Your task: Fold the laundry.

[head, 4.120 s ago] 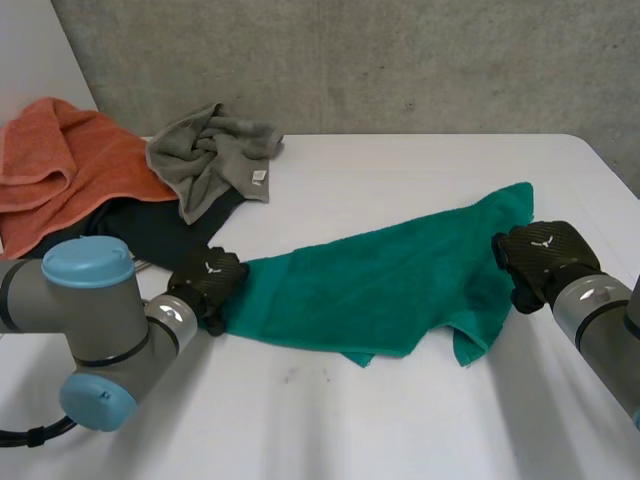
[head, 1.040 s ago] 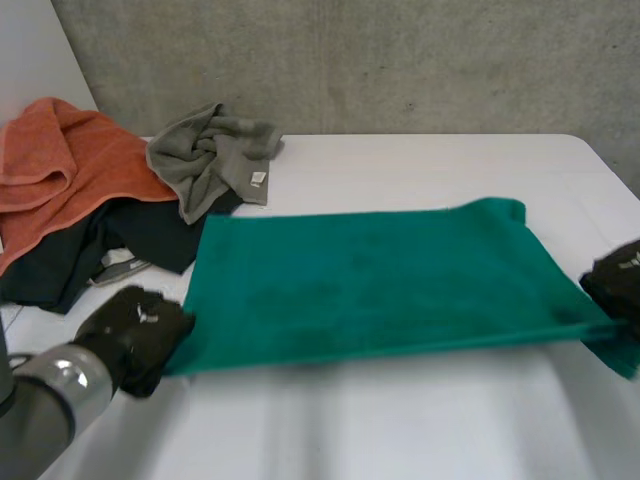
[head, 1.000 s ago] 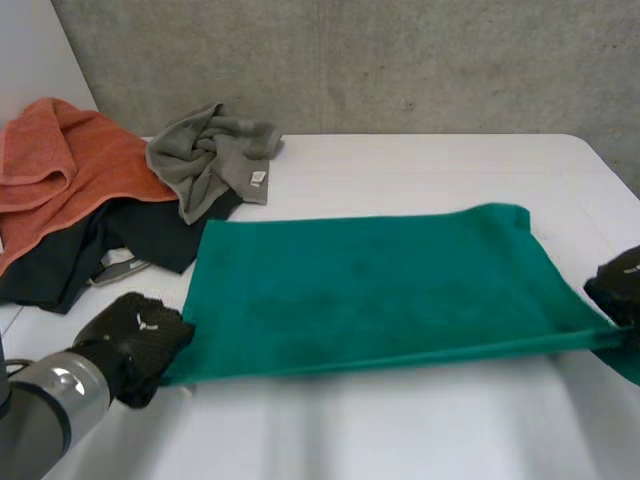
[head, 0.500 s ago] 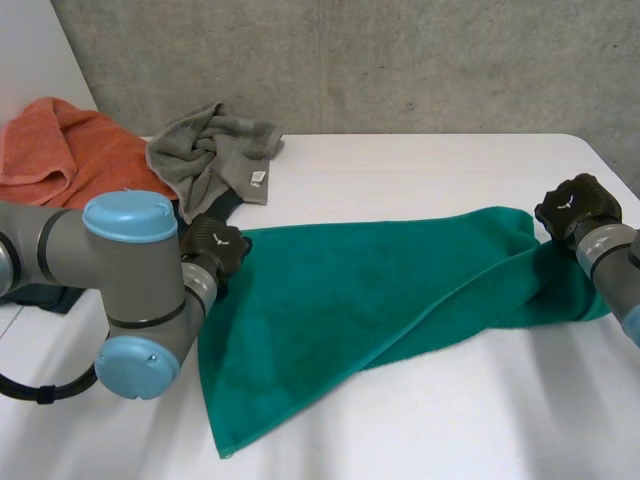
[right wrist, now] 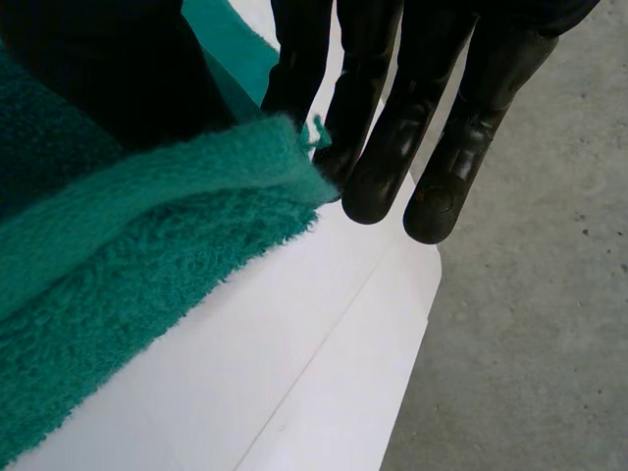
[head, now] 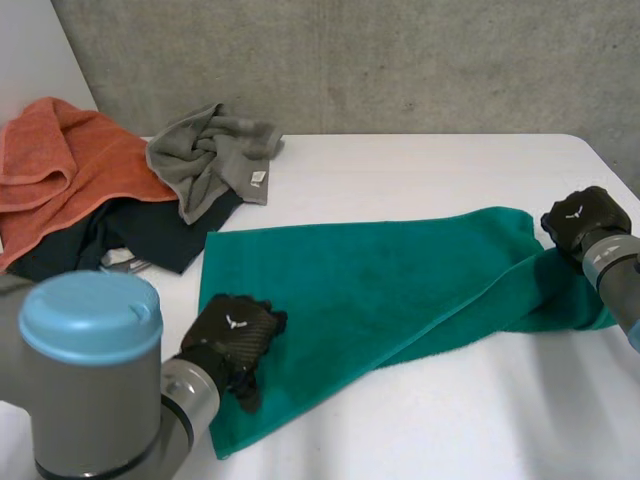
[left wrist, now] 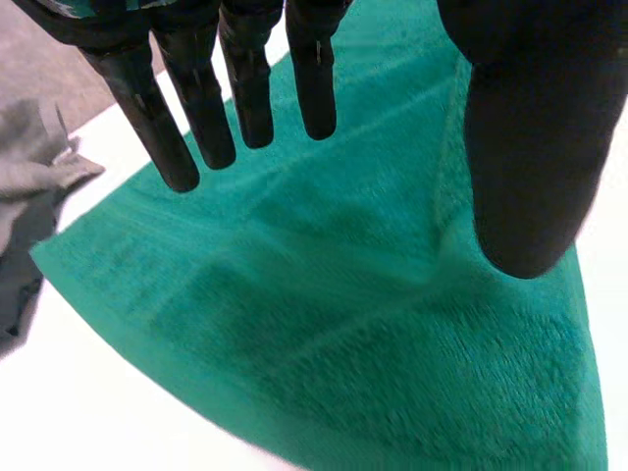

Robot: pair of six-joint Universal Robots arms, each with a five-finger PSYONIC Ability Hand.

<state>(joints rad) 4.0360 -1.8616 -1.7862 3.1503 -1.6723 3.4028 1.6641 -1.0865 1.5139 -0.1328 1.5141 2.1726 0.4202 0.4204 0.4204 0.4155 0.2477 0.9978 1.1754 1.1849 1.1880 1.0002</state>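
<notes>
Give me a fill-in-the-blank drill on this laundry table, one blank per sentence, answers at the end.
The green towel lies on a ____ table. The left hand hovers over it with straight fingers, while the right hand pinches one ____ of it. The grey towel and the orange towel lie at the robot's ____ side of the table.
Missing words: white; corner; left.

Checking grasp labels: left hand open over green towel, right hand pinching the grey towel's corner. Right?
No. The right hand pinches a corner of the green towel, not the grey towel: right wrist view. The left hand is open over it.
</notes>
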